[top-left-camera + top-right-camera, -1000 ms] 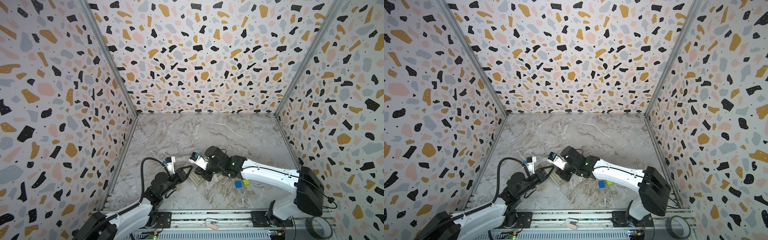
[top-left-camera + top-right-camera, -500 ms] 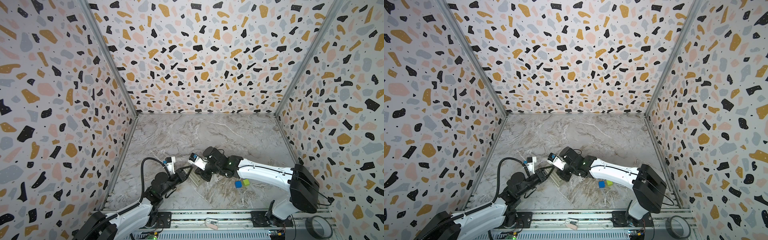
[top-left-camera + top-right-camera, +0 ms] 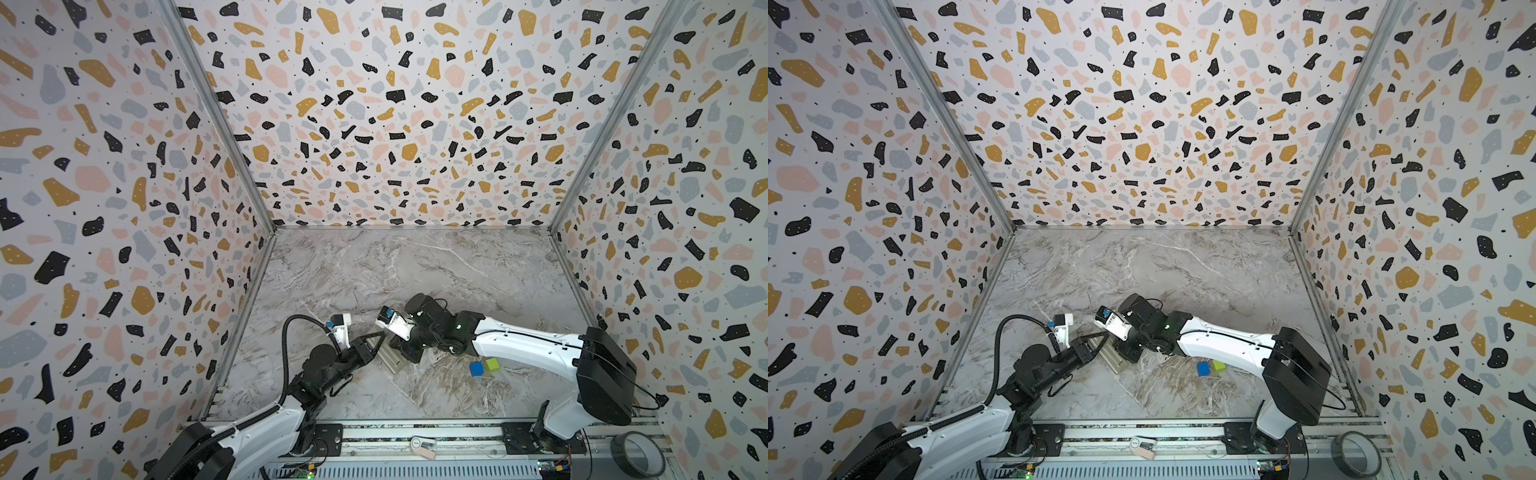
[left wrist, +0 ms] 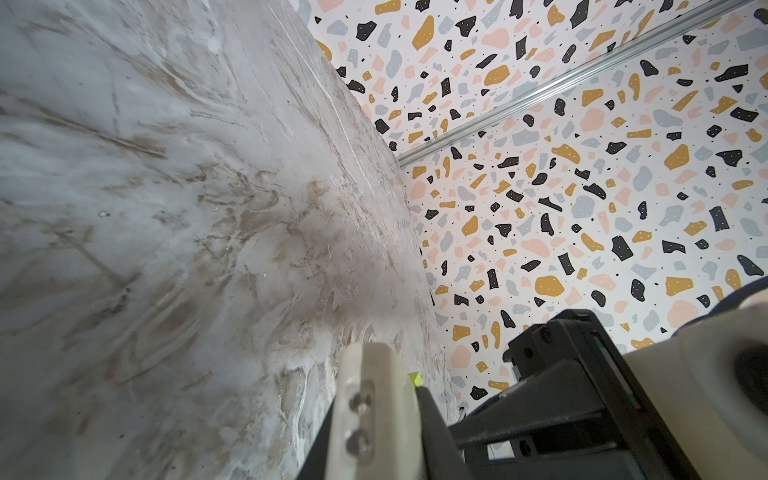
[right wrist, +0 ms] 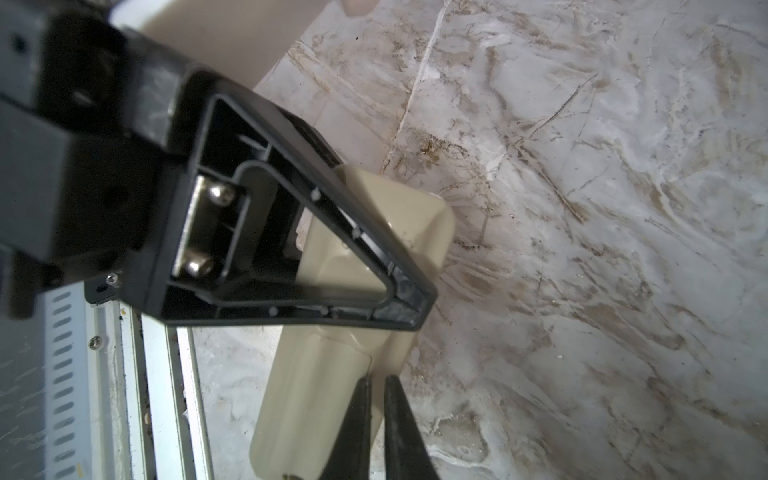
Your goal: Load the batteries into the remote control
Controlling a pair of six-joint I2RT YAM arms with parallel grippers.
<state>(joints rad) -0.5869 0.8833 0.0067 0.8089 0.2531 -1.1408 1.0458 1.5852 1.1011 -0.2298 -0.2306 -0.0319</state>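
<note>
The remote control [image 3: 392, 359] [image 3: 1115, 358], cream-white and plain side up, lies between the two arms near the front of the marble floor. My left gripper [image 3: 379, 340] [image 3: 1099, 338] [image 4: 376, 415] is shut on its top and bottom faces. In the left wrist view the remote control [image 4: 374, 374] fills the space between the jaws. My right gripper [image 3: 409, 355] [image 3: 1130, 353] [image 5: 376, 388] is shut to a thin slit, with its tips over the remote control's [image 5: 307, 395] back and nothing visible between them. The batteries are out of view.
A blue cube [image 3: 476, 368] and a green cube [image 3: 492, 365] sit right of the remote, under the right arm. A metal rail [image 3: 457, 432] runs along the front edge, with a tape roll [image 3: 638, 454] at its right. Patterned walls enclose three sides.
The right gripper has stayed about in place over the remote and its jaws have closed further. The left arm has kept its hold and place.
</note>
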